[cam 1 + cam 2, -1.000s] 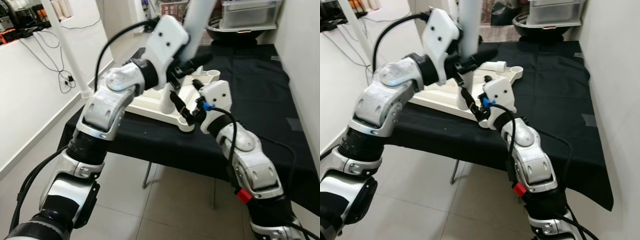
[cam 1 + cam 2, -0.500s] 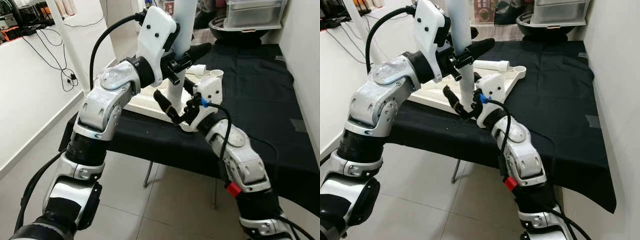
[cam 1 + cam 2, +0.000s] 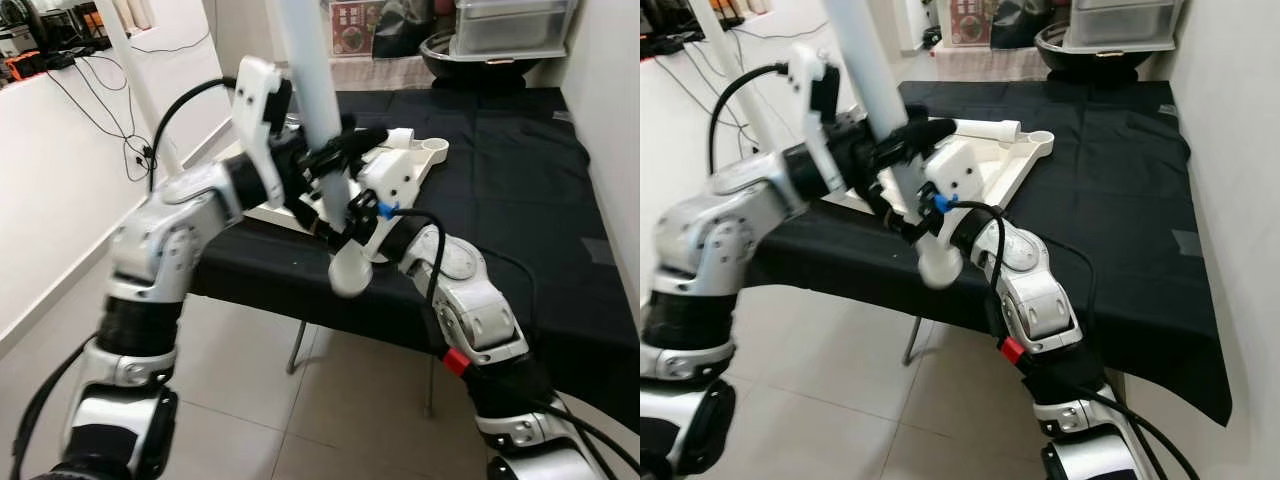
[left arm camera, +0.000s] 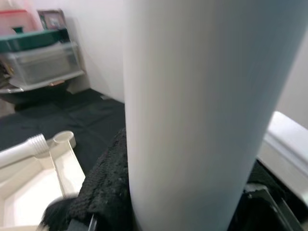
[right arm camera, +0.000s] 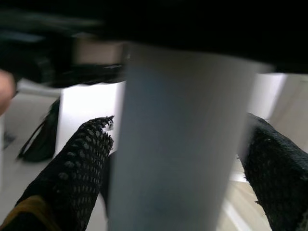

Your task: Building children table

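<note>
A long white table leg (image 3: 322, 130) hangs tilted, its round lower end (image 3: 346, 275) out past the front edge of the black-clothed table (image 3: 520, 190). My left gripper (image 3: 335, 158) is shut on the leg's middle, which stands close against a black finger (image 4: 103, 192) in the left wrist view. Just below it, my right gripper (image 3: 908, 215) is shut on the same leg (image 5: 178, 144), with one finger (image 5: 82, 163) on each side. The white tabletop (image 3: 990, 165) lies upside down on the cloth behind them, and a second, threaded leg (image 3: 985, 128) lies on it.
A clear plastic bin (image 3: 500, 28) and a dark bowl (image 3: 440, 50) stand at the table's back. A white pole (image 3: 140, 90) and cables run along the wall to my left. Another wall (image 3: 1230, 150) closes the right side. Tiled floor (image 3: 330, 420) lies below.
The leg has come off the tabletop and swung, its lower end now toward me past the table edge. My right gripper has closed around it. My left arm has dropped lower.
</note>
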Controlling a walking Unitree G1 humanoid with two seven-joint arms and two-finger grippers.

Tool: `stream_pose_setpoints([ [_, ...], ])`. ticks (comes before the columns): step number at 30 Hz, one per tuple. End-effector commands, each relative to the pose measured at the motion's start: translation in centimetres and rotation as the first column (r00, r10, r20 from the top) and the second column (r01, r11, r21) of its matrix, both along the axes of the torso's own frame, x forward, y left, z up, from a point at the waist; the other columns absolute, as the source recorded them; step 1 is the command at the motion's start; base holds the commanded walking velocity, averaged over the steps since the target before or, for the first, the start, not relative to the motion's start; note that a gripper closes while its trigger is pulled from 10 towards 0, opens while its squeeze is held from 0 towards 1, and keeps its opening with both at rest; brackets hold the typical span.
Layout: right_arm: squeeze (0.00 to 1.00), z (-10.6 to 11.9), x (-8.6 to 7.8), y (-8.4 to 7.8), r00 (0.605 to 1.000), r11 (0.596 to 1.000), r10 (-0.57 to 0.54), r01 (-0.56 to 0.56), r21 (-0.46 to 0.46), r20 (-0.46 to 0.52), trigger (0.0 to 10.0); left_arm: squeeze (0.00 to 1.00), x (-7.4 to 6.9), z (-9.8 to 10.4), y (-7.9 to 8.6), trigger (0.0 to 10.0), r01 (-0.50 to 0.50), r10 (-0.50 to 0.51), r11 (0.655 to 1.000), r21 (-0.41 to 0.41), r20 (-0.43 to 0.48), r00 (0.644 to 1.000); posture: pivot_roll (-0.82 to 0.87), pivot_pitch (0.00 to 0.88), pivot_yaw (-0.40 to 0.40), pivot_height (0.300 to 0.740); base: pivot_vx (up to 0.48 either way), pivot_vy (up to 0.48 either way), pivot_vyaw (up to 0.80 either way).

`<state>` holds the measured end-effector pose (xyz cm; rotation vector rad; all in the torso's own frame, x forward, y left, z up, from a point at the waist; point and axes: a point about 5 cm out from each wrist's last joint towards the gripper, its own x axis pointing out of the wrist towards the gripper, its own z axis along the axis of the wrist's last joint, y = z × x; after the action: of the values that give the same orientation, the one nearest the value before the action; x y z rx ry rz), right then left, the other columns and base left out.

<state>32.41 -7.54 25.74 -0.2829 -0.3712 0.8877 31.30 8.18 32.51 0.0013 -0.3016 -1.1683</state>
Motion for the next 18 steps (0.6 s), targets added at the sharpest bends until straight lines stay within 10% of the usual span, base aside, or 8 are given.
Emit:
stream_pose_setpoints([
  [1, 0.0, -1.2, -0.3, 1.5, 0.996, 0.993, 0.077, -0.08, -0.09, -0.041, 10.0, 0.0, -2.2, 0.3, -2.4, 0.0, 0.238, -0.239, 0.971, 0.017, 0.025, 0.971, 0.01, 0.056, 0.094, 0.74, 0.0, 0.0, 0.0],
  [12, 0.0, -5.0, 0.2, 1.2, 0.983, 0.968, 0.008, -0.055, -0.246, -0.185, 10.0, 0.0, -3.0, 1.1, -3.2, 0.0, 0.308, -0.311, 0.949, 0.063, 0.047, 0.949, 0.0, 0.061, 0.094, 0.74, 0.0, 0.0, 0.0],
  [18, 0.0, -5.7, 0.2, 0.6, 0.96, 0.989, -0.03, -0.012, -0.145, -0.28, 10.0, 0.0, -3.4, 1.2, -3.3, 0.0, 0.309, -0.319, 0.944, 0.116, 0.079, 0.945, 0.0, 0.06, 0.095, 0.74, 0.0, 0.0, 0.0],
])
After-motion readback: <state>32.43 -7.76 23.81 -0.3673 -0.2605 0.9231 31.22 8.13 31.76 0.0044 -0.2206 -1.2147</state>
